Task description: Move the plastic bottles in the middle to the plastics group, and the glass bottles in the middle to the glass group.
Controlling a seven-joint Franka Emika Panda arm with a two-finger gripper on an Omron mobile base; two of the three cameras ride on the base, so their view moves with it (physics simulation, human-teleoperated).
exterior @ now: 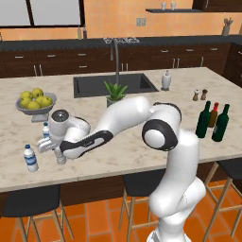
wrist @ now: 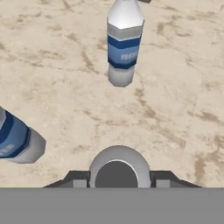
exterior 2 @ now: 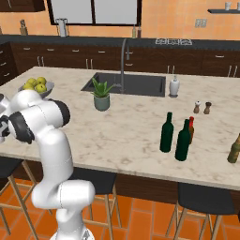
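My gripper (exterior: 57, 152) hangs low over the left end of the island counter (exterior: 142, 146), its fingers (wrist: 78, 180) pressed against either side of the small greyish plastic bottle (wrist: 118, 165), which is upright at the counter surface (exterior: 61, 159). The two blue-labelled water bottles stand close by, one (exterior: 30, 158) (wrist: 124, 43) to the left and one (exterior: 46, 129) (wrist: 13, 141) behind. Far to the right stand the two dark green wine bottles (exterior: 204, 120) (exterior: 221, 124) (exterior 2: 166, 132) (exterior 2: 183, 140), with the brown red-topped bottle (exterior: 213, 115) (exterior 2: 191, 125) just behind them.
A bowl of yellow-green fruit (exterior: 35, 101) sits behind the water bottles. A potted plant (exterior: 115, 92), the sink (exterior: 113, 84), a white dispenser (exterior: 166, 80) and two small shakers (exterior: 199, 95) lie further back. Another bottle (exterior 2: 234, 149) stands at the right counter edge. Stools line the front.
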